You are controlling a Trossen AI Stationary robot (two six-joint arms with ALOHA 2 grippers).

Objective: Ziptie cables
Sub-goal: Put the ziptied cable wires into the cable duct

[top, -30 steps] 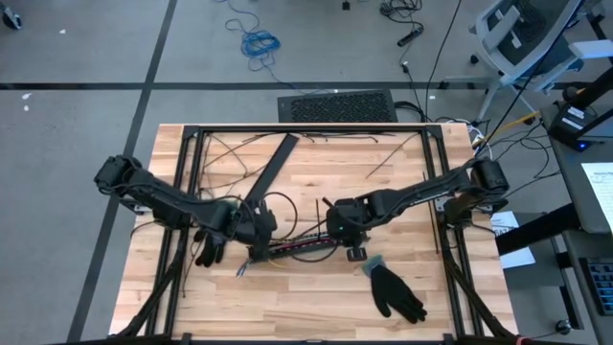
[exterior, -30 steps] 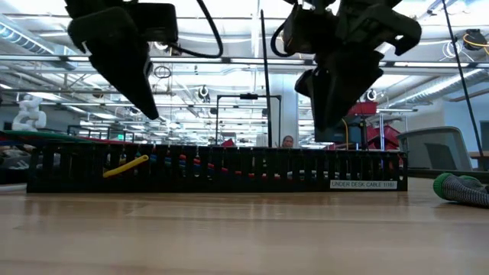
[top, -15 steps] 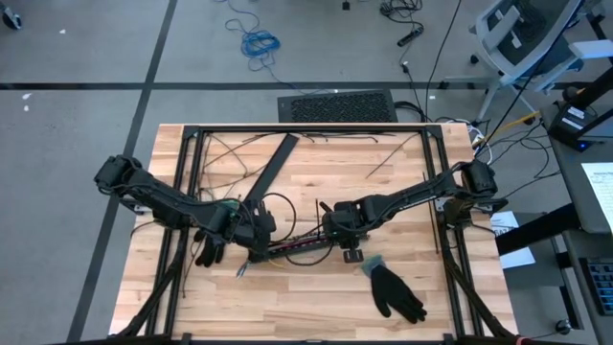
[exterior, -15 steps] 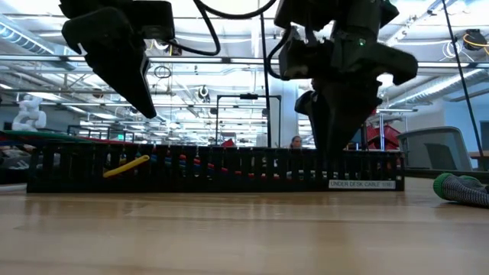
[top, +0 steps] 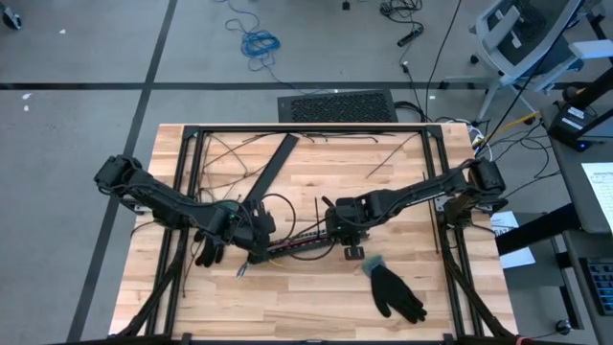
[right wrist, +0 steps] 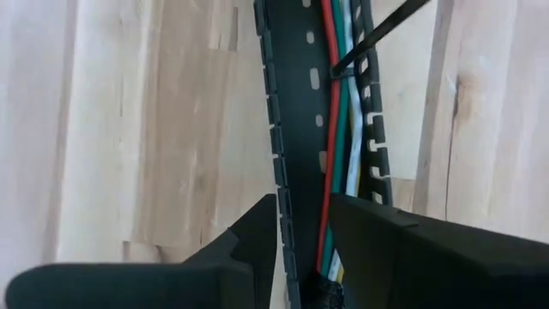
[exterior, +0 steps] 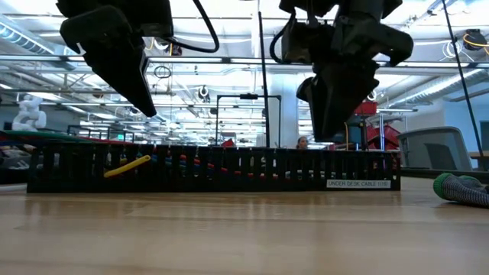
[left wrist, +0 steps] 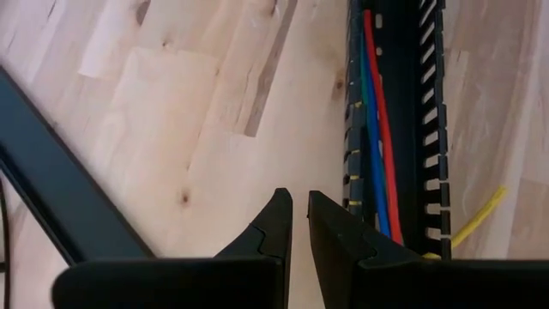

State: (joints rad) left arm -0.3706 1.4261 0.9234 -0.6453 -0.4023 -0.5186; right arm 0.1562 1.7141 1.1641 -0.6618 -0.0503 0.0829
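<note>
Showing the ziptie step partway done, judging from the layout.

At left: left gripper (top: 251, 230) above the left end of the tray (exterior: 214, 169), clear of it in the low view, with fingers (left wrist: 274, 223) drawn almost together and clasping nothing. Bare table (left wrist: 171, 129) beneath the tips, tray wall just beside. Yellow wire (exterior: 126, 166) poking out of the slots at this end.

At centre: cables (left wrist: 377, 129) lying lengthwise inside the tray, red, blue and green at the left end, with white among them toward the right.

At right: right gripper (right wrist: 302, 202) above the right part of the tray, with fingers parted and nothing between them. Tray wall and red cable visible through the gap. Ziptie (right wrist: 377, 36) crossing the cables just beyond, with its tail slanting out past the tray wall; looped or merely laid across, impossible to tell. Farther right: glove (top: 395, 292) on the table, apart from the work.

To do the step well:
- Lower the right gripper onto the ziptie tail rather than the tray wall, and pinch the tail alone, never the cables.
- Bring the left gripper over the cables to pin the bundle during tightening, probably needed to stop the light tray from sliding.
- Pull slowly along the tail's own line, to avoid dragging thin wires out through the slots.
- Gather the stray yellow wire into the bundle first, if meant to be tied in.
</note>
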